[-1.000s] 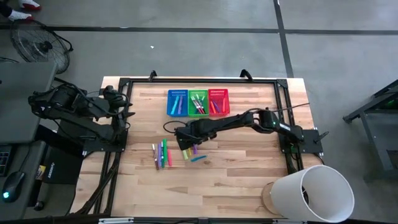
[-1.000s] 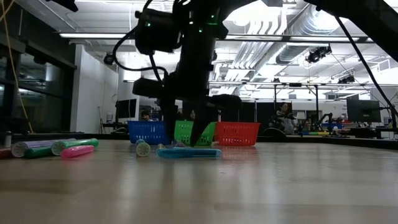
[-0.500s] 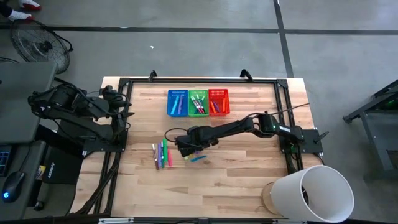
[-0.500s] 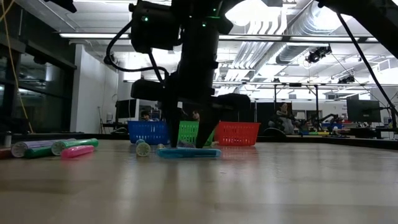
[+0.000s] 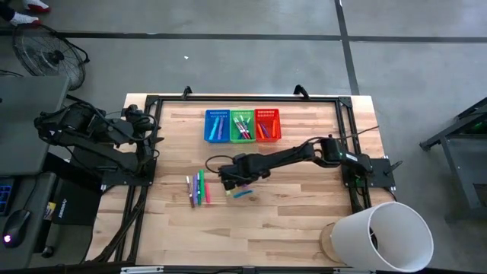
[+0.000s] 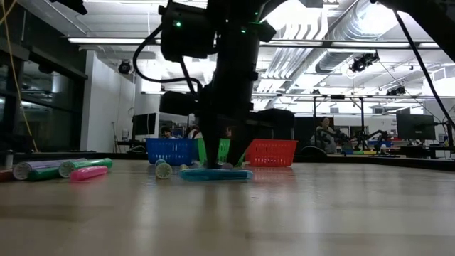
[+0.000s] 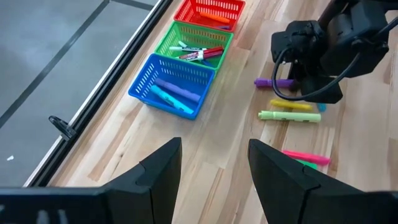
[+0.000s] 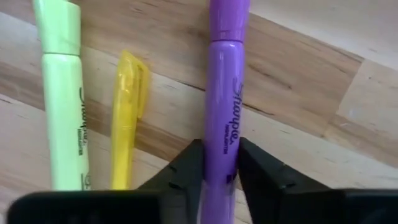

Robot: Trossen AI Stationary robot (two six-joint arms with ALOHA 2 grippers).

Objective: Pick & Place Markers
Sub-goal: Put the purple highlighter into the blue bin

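My right gripper is down on the table's middle, shut on a purple marker that lies flat on the wood. Beside it lie a yellow marker and a light green marker, with a blue marker nearer the near edge. A row of several more markers lies to the left. Blue, green and red baskets stand near the far edge with markers inside. My left gripper waits open at the table's left edge. My right gripper pinches the purple marker's barrel between its two fingers, one on each long side. The fingers come from above, pointing down, and lie across the marker. The marker lies flat on the table.
A large white cylinder stands at the near right corner. A black frame runs round the table's far and side edges. Bare wood stretches toward the near edge. People and desks show in the room behind.
My right gripper has moved toward the near edge and come down onto the table over the loose markers. Its fingers have drawn closer together around the purple marker. The markers lie where they were.
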